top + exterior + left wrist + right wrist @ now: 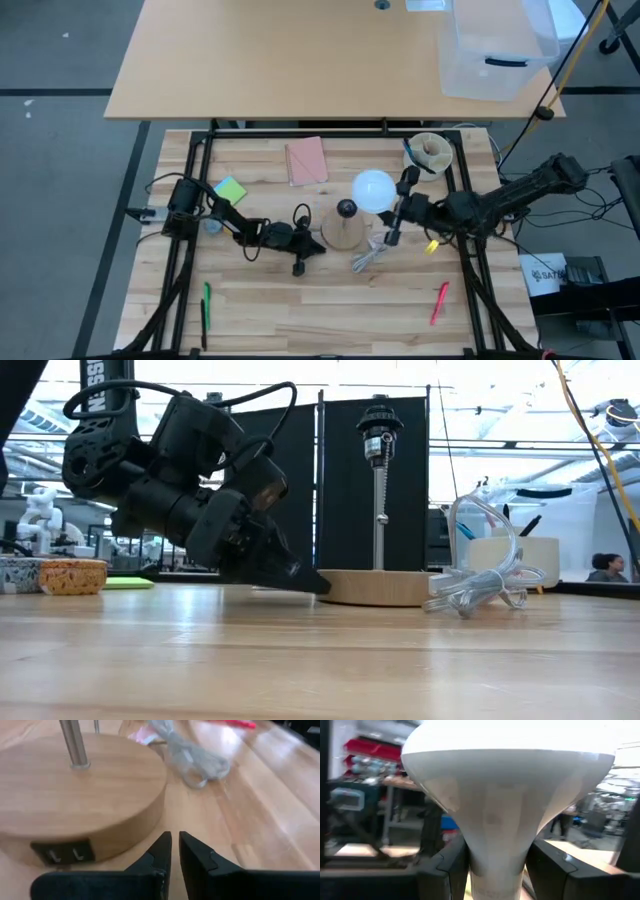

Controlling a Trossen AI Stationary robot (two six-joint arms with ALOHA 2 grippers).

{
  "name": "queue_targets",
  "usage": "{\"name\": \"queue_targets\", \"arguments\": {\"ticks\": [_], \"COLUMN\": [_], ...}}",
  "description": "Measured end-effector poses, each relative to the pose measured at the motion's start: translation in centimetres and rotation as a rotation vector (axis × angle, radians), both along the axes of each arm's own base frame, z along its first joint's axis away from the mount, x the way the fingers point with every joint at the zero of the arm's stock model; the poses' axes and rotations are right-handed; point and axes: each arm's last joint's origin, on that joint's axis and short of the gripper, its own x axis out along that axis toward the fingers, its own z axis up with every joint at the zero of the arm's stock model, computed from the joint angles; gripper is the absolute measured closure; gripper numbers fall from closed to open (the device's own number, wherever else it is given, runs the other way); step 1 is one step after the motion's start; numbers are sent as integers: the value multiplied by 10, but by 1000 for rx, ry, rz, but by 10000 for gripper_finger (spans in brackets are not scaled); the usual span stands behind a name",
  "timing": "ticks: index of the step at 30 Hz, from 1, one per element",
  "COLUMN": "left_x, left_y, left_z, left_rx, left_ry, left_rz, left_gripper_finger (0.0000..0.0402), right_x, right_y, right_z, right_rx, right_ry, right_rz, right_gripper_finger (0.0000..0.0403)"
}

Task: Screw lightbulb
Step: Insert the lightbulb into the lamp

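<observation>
A wooden table point(260, 300) is seen from above, with two dark arms reaching in from either side. Near the middle stands a lamp: a round wooden base point(343, 234) with a thin metal post rising to a black socket point(346, 209), which is empty.

The bulb point(373, 190) is held in the air just beside the socket, on the right arm's side, and not yet over it. The right tool point(495, 865) is clamped on the bulb's narrow neck, one finger on each side, with the white dome standing above the fingers. Held by the neck this way, the bulb is probably kept steady enough to be lined up with the socket. Its screw base is hidden, so how it is turned toward the socket cannot be told.

The left tool point(174, 851) rests low on the table, right at the edge of the wooden base, its two fingers drawn almost together with only a thin slit between them and nothing held. It appears to be placed there to brace the base so that the lamp will not slide or spin while the bulb is turned.

A coiled clear cord point(368, 257) lies on the table just beside the base, seemingly set aside.
</observation>
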Motion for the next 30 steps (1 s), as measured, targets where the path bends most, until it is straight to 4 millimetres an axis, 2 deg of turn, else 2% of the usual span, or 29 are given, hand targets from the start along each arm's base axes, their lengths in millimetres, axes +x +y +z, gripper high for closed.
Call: {"name": "queue_targets", "arguments": {"ticks": [7,12,16,26,30], "left_x": [0,-1,-2,-4,0], "left_y": [0,0,1,3,2], "left_z": [13,24,41,60,67], "left_rx": [-53,-76,-84,-55,-56], "left_ry": [-60,-144,-227,-299,-328], "left_rz": [16,18,22,65,78], "left_gripper_finger": [363,363,363,363,363], "right_x": [-4,2,2,-31,-25], "right_y": [-16,-26,-34,-50,-47], "right_z": [-6,-9,-12,-22,-27], "right_rx": [45,49,59,68,65], "right_ry": [99,102,95,30,15], "right_rz": [79,113,161,232,268], "right_gripper_finger": [243,243,243,243,243]}}
